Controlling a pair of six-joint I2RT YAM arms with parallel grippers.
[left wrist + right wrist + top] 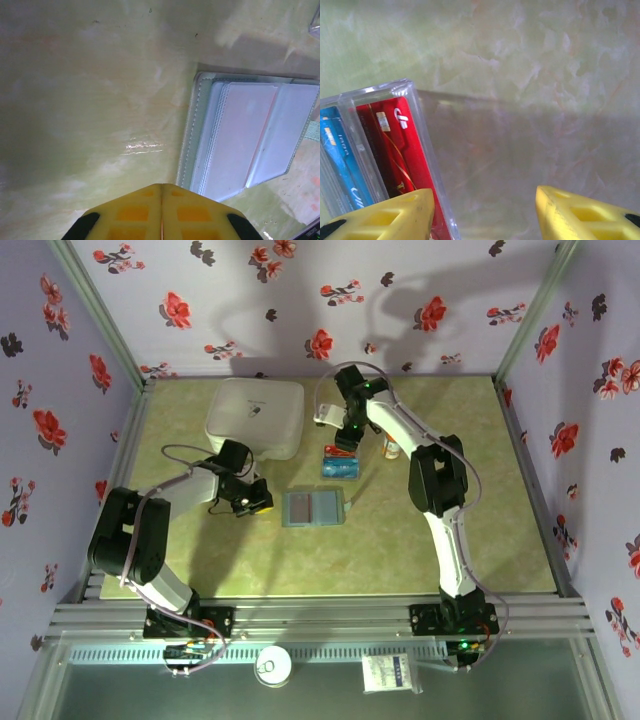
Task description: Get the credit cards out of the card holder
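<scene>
Though the red credit card (407,145) and the blue credit card (342,155) are seen lying in the clear plastic tray (410,87), the card holder (313,508), spread open at mid-table, is judged not yet emptied. Right gripper (484,197): jaws held partly apart, nothing gripped, one finger just beside the tray wall. A straight lift is advised so the tray is not nudged. Left gripper (162,190): closed, empty, parked near the holder.
</scene>
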